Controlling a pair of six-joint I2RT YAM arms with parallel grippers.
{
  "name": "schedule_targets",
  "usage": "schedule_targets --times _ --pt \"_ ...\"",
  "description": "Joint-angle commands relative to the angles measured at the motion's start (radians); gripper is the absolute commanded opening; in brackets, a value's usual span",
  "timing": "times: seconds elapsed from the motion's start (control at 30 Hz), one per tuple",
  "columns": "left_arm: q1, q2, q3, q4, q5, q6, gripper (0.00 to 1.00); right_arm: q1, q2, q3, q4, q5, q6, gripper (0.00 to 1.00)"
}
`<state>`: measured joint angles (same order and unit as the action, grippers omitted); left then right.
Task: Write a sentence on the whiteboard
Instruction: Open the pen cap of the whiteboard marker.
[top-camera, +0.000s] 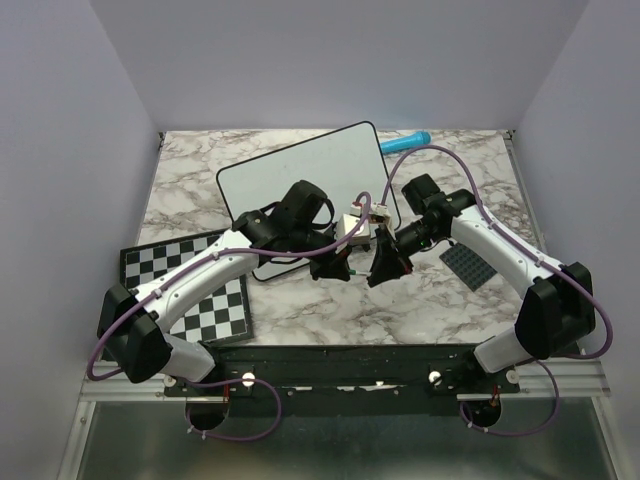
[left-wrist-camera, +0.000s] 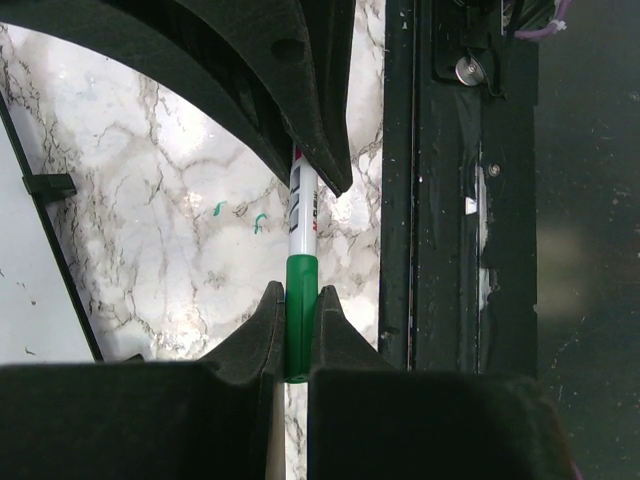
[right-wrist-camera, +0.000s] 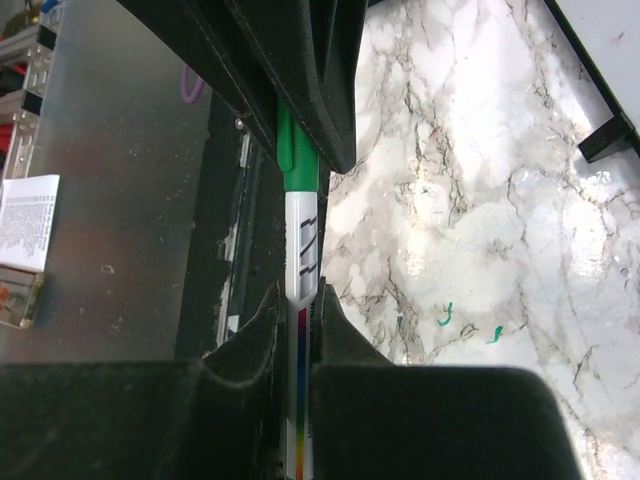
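The whiteboard (top-camera: 300, 170) lies at the back middle of the marble table, and its visible part is blank; no green sentence shows. Its black rim also shows in the left wrist view (left-wrist-camera: 60, 270) and the right wrist view (right-wrist-camera: 600, 60). A green-capped white marker (left-wrist-camera: 303, 215) is held level between both grippers above the table's near part. My left gripper (left-wrist-camera: 298, 305) is shut on the green cap (left-wrist-camera: 300, 290). My right gripper (right-wrist-camera: 298, 305) is shut on the white barrel (right-wrist-camera: 302, 250). In the top view the left gripper (top-camera: 335, 268) and right gripper (top-camera: 385, 268) face each other.
A black-and-white checkerboard (top-camera: 190, 290) lies at the left under my left arm. A blue object (top-camera: 405, 142) lies to the right of the board's back right corner and a dark studded plate (top-camera: 468, 265) at the right. Small green marks (right-wrist-camera: 465, 322) dot the marble. A black rail (left-wrist-camera: 440, 250) runs along the near edge.
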<state>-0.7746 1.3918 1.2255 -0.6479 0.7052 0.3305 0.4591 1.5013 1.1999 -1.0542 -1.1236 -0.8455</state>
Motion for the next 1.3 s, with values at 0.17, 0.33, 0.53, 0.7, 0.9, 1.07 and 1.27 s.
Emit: schedule_targets --times 0.17,0.33,0.53,0.7,0.9,1.07,1.27 --pt "0.008 -0.017 -0.018 0.099 -0.047 -0.036 0.00 0.012 -0.012 -0.005 -0.013 -0.082 0.022 0.21" --pt "0.008 -0.010 -0.017 0.097 -0.052 -0.038 0.00 0.012 -0.006 -0.003 -0.012 -0.087 0.023 0.28" --pt "0.008 -0.001 -0.011 0.097 -0.050 -0.039 0.00 0.012 -0.001 -0.002 -0.009 -0.094 0.034 0.31" --pt "0.008 0.000 -0.009 0.102 -0.052 -0.039 0.00 0.010 0.004 0.000 -0.007 -0.099 0.037 0.18" --pt "0.009 -0.022 -0.026 0.108 -0.065 -0.007 0.00 0.012 -0.010 -0.003 -0.017 -0.090 0.022 0.01" --pt "0.029 -0.083 -0.081 0.064 -0.162 0.103 0.00 0.010 -0.056 -0.029 0.002 -0.027 0.011 0.01" --pt "0.095 -0.184 -0.152 0.060 -0.176 0.188 0.00 0.009 -0.107 -0.074 0.014 0.038 -0.026 0.00"
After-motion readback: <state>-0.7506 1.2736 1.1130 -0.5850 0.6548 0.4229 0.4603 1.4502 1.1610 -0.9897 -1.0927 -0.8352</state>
